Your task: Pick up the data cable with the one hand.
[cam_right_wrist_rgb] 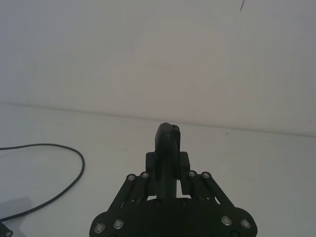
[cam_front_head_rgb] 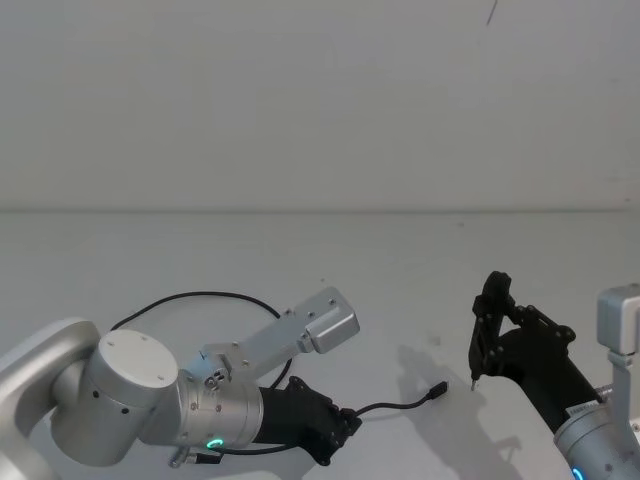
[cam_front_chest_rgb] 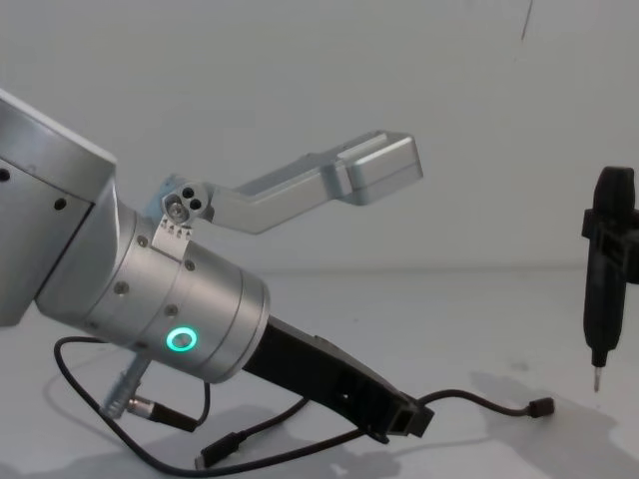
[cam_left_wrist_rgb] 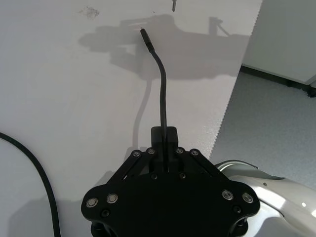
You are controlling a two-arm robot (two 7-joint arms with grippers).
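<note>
1. One thin black data cable [cam_front_head_rgb: 400,405], small plug at its free end, on white surface [cam_front_head_rgb: 420,270], front centre.
2. Long axis left–right; free end pointing toward robot's right, plug raised above surface.
3. Left gripper [cam_left_wrist_rgb: 164,134] low, jaws pinching cable.
4. Right gripper [cam_right_wrist_rgb: 168,160] at right, jaws closed on upright black tool [cam_front_chest_rgb: 607,269].

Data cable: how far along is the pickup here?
Done: the left gripper is shut on the data cable near one plug. In hand: lifting; that end's offset shadow suggests it is raised. Left: the long loop lies on the table. The right gripper sits aside, shut on a black tool.
</note>
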